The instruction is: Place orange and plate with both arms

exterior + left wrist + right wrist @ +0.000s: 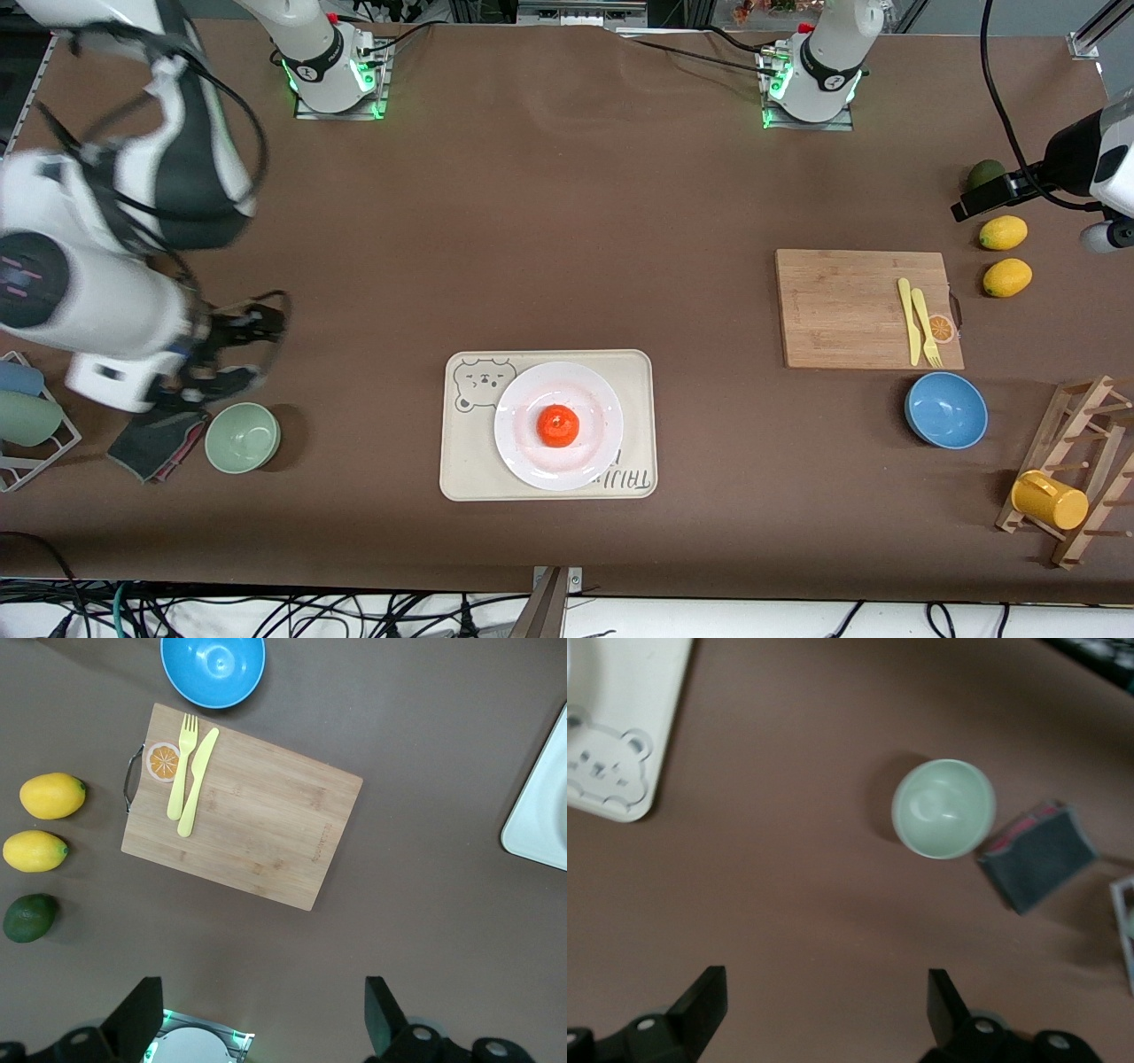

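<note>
The orange [558,425] sits in the middle of the white plate [523,399]. The plate lies on the cream bear-printed tray [461,465], near the front camera at mid-table. My right gripper [266,350] is open and empty, up over bare table beside the green bowl at the right arm's end; its wrist view [824,1010] shows brown table between the fingers. My left gripper [979,199] is open and empty, high over the table at the left arm's end near the lemons; its wrist view [261,1019] shows bare table below. Both are well apart from the plate.
A green bowl [243,437] and a dark cloth [151,443] lie under the right arm. A cutting board [842,310] carries a yellow fork and knife. A blue bowl [946,410], two lemons [1003,232], an avocado [985,173] and a wooden rack with a yellow cup [1050,501] are nearby.
</note>
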You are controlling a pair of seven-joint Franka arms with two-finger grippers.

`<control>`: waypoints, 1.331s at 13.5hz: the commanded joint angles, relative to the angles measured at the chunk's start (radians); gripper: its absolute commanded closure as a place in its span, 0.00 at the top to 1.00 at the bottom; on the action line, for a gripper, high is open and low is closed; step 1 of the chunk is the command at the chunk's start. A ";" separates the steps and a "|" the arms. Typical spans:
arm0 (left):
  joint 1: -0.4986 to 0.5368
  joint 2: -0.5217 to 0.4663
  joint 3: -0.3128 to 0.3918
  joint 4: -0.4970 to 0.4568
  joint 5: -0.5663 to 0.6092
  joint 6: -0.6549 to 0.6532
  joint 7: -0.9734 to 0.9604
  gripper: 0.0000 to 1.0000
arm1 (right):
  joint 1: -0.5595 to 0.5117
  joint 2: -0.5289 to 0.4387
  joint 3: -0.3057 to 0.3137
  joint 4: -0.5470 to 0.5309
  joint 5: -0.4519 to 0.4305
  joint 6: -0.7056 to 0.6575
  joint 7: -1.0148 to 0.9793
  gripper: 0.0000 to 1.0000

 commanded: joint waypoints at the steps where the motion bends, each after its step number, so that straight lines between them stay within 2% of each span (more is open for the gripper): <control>1: 0.004 0.009 -0.003 0.022 -0.020 -0.008 0.017 1.00 | -0.045 -0.187 -0.013 -0.245 0.061 0.054 0.075 1.00; 3: 0.004 0.011 -0.002 0.022 -0.018 -0.008 0.017 1.00 | -0.084 -0.357 -0.022 -0.487 0.156 0.103 0.078 1.00; 4: 0.004 0.011 -0.002 0.022 -0.017 -0.008 0.017 1.00 | -0.082 -0.417 -0.031 -0.573 0.170 0.146 0.078 1.00; 6: 0.006 0.011 -0.002 0.022 -0.017 -0.008 0.017 1.00 | -0.079 -0.521 -0.062 -0.721 0.175 0.222 0.105 1.00; 7: 0.004 0.011 -0.003 0.020 -0.017 -0.009 0.017 1.00 | -0.079 -0.560 -0.067 -0.753 0.172 0.235 0.107 1.00; 11: 0.004 0.012 -0.002 0.022 -0.018 -0.008 0.010 1.00 | -0.082 -0.569 -0.073 -0.694 0.149 0.223 0.096 1.00; 14: 0.004 0.009 -0.003 0.022 -0.018 -0.009 0.009 1.00 | -0.071 -0.571 -0.087 -0.620 0.149 0.079 0.101 1.00; 18: 0.004 0.009 -0.003 0.020 -0.018 -0.011 0.009 1.00 | -0.062 -0.560 -0.116 -0.590 0.152 0.045 0.098 1.00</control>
